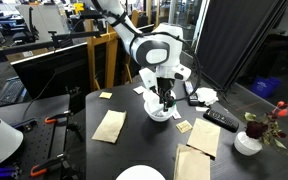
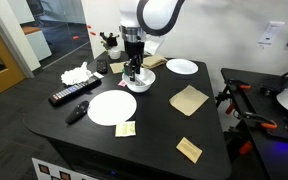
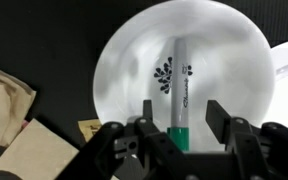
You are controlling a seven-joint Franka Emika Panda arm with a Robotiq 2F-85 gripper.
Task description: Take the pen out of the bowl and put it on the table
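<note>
In the wrist view the pen (image 3: 179, 80) lies in the round white bowl (image 3: 124, 60), a light barrel with black print and a green end pointing toward the camera. My gripper (image 3: 182, 108) is open just above the bowl, one finger on each side of the pen's green end, with a gap on both sides. In both exterior views the gripper (image 1: 162, 100) (image 2: 134, 72) points straight down into the bowl (image 1: 159, 115) (image 2: 138, 85) on the dark table (image 1: 144, 142) (image 2: 154, 130). The pen is partly hidden there.
A flat white plate (image 2: 112, 107) lies next to the bowl, another plate (image 2: 182, 67) further back. A black remote (image 2: 72, 94) (image 1: 221, 120), crumpled tissue (image 2: 76, 73), brown napkins (image 2: 188, 99) (image 1: 109, 125) and a small vase with flowers (image 1: 249, 140) are around.
</note>
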